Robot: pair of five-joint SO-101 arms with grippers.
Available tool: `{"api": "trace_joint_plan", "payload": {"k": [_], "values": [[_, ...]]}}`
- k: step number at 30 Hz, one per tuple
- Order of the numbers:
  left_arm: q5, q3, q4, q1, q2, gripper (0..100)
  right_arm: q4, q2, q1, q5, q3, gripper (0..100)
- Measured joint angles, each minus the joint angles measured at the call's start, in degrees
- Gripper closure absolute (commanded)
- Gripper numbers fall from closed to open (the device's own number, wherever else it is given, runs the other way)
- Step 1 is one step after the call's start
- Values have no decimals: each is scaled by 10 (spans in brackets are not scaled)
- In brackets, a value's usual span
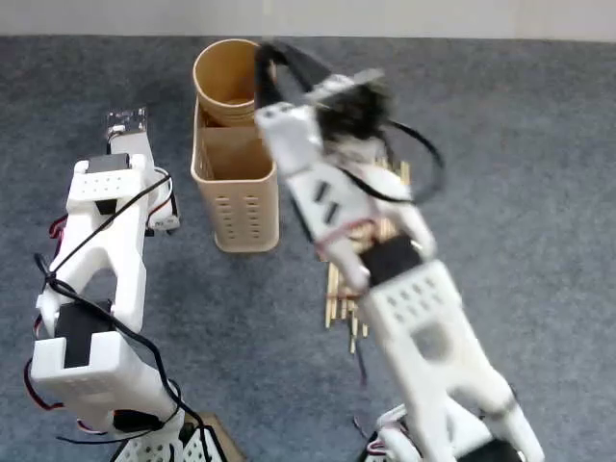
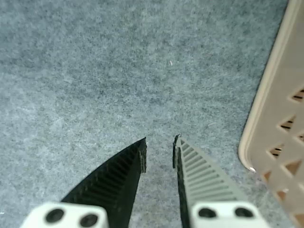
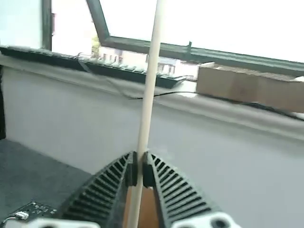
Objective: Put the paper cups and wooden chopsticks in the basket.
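Observation:
A beige perforated basket (image 1: 238,197) stands upright on the grey carpet, its wall also at the edge of the left wrist view (image 2: 280,118). A brown paper cup (image 1: 226,82) sits in its far end. My right gripper (image 1: 266,64) hangs over the basket by the cup, and it (image 3: 138,173) is shut on one wooden chopstick (image 3: 148,109) held upright. More wooden chopsticks (image 1: 345,306) lie in a pile on the carpet, partly hidden under the right arm. My left gripper (image 2: 159,153) is open over bare carpet beside the basket, nothing between its fingers.
The left arm (image 1: 101,250) stretches along the left side, its gripper (image 1: 126,123) level with the basket. A white wall and a window sill (image 3: 228,85) stand behind the carpet. Grey carpet (image 1: 539,173) spreads open on the far right.

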Motion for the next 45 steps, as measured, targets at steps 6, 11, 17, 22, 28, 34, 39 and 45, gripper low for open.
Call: {"api": "trace_joint_plan", "payload": {"k": [6, 11, 17, 22, 28, 34, 39, 45], "values": [[0, 0, 0, 0, 0, 870, -67, 74, -15, -32, -24, 993], [0, 0, 0, 0, 0, 870, -153, 82, -17, -47, 67, 993], [0, 0, 0, 0, 0, 870, -232, 82, -17, -47, 180, 914], [0, 0, 0, 0, 0, 870, -236, 82, -17, -47, 198, 757], [0, 0, 0, 0, 0, 870, -236, 66, -13, -44, 199, 810], [0, 0, 0, 0, 0, 869, -78, -92, 59, -44, 200, 958], [0, 5, 0, 0, 0, 868, 247, -272, 209, -43, 171, 993], [0, 21, -25, 0, 0, 869, 423, -243, 303, 0, 207, 966]]}}
